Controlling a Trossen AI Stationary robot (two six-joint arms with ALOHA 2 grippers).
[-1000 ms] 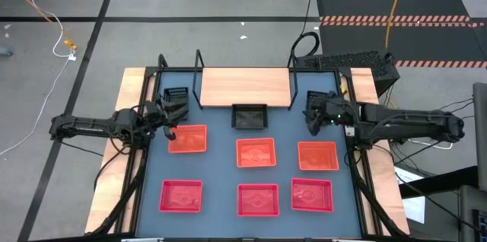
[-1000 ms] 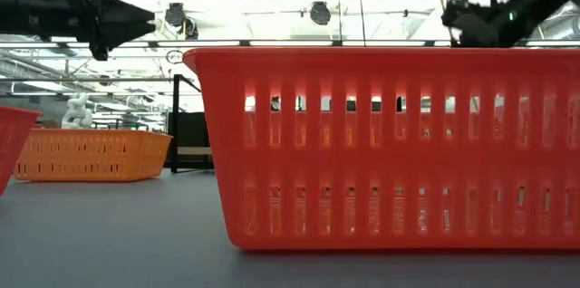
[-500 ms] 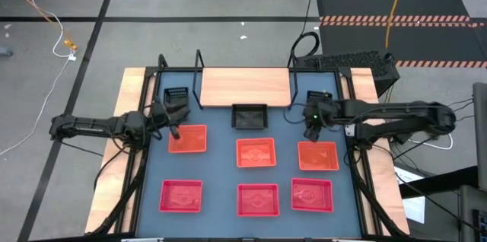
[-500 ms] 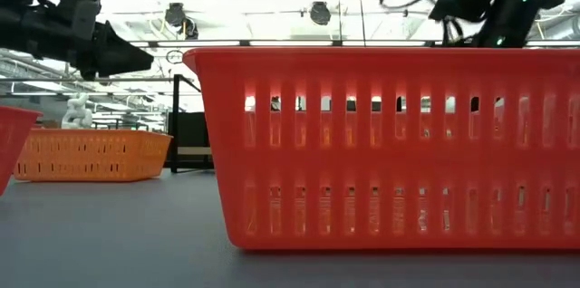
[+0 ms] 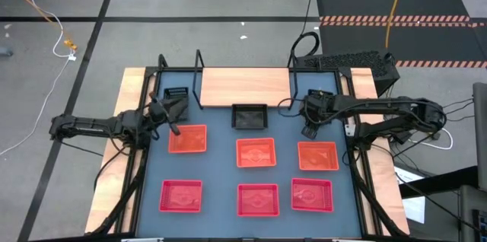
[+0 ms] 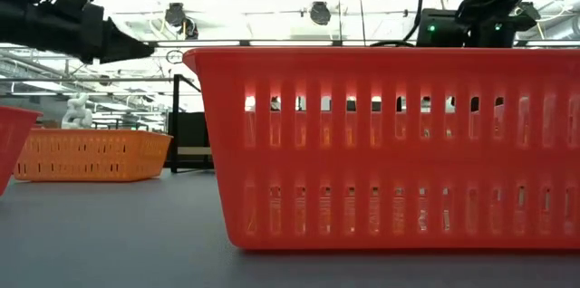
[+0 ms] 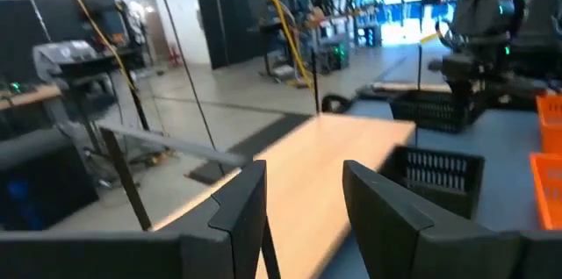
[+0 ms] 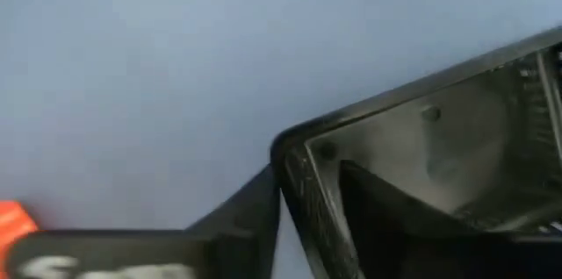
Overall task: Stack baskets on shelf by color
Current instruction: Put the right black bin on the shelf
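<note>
The shelf (image 5: 245, 87) stands at the table's far edge. One black basket (image 5: 249, 117) rests on the table before it, and another (image 5: 176, 95) sits at the far left. Three orange baskets (image 5: 255, 153) form a middle row and three pinkish-red ones (image 5: 259, 200) a near row. My left gripper (image 5: 173, 113) is open and empty above the table, between the far-left black basket and the left orange one (image 5: 187, 139). My right gripper (image 5: 309, 122) is at a third black basket (image 8: 439, 147) at the far right, closing on it. My right gripper is at the black basket's wall near a corner (image 8: 294, 169). One finger (image 8: 386, 209) is inside the basket and one (image 8: 241, 213) outside. The fingers come from above, pointing down. I cannot tell whether the basket is off the table.
The shelf's black wire uprights (image 5: 199, 74) rise at the board's ends. A pinkish-red basket (image 6: 390, 143) fills the low view close to the camera. The table's black frame rails (image 5: 141, 158) run along both sides.
My right gripper has gone down, onto the black basket at the far right. My left gripper has stayed near the far-left black basket, dipping a little.
</note>
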